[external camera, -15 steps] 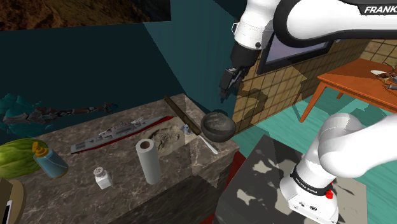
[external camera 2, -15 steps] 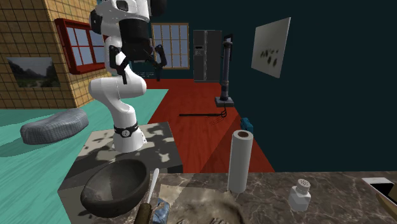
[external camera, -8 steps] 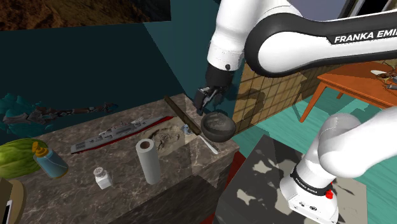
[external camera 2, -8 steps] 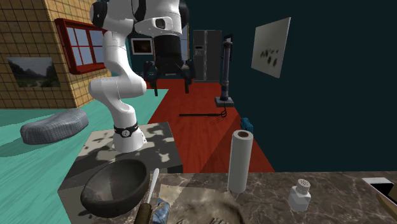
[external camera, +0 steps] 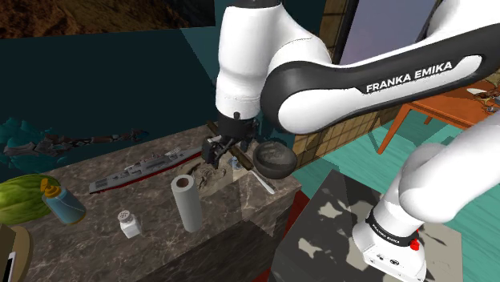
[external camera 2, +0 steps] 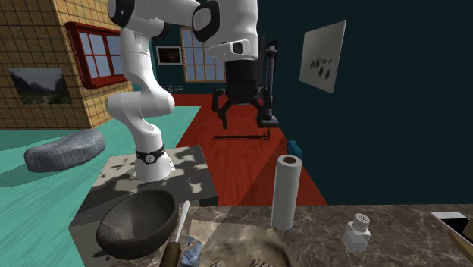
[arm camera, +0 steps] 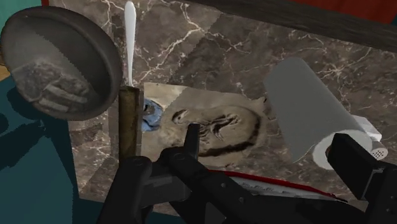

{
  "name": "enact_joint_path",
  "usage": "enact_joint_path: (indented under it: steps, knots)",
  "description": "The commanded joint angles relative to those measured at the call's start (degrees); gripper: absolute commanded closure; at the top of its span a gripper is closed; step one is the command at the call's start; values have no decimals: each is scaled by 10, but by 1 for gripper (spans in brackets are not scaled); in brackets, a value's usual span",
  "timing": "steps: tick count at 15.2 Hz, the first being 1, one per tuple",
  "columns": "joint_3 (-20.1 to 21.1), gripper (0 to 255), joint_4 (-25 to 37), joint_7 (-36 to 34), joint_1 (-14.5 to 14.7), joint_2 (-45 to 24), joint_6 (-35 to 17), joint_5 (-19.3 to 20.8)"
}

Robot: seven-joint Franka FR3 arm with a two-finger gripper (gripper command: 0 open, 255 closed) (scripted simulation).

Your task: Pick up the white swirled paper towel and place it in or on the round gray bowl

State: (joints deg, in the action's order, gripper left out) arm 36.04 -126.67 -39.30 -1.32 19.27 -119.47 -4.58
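Paper towel roll is standing upright on the marble counter, with a little shaker near it. The dark bowl sits well apart at the counter's corner. The gripper hangs above, roughly between them I think, fingers spread wide and holding nothing.

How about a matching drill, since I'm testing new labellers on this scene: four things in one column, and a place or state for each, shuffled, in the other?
1. paper towel roll
2. bowl
3. shaker
4. gripper

A. open, holding nothing, above the counter
B. dark grey, round, at the counter's corner
C. tall, white, standing upright
D. small, white, holed top, on the counter near the roll

Pairs: 1-C, 2-B, 3-D, 4-A.
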Motion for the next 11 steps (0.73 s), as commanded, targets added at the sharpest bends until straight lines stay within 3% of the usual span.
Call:
enact_joint_path:
  steps: [1, 5, 8, 11]
  knots:
    - [33, 0, 28, -51, -13, -48, -13, 30]
    - [93, 0, 98, -168, -27, -161, -21, 125]
    - [113, 0, 162, -261, -9, -260, -7, 216]
    - [105, 0, 171, -284, 6, -289, -14, 244]
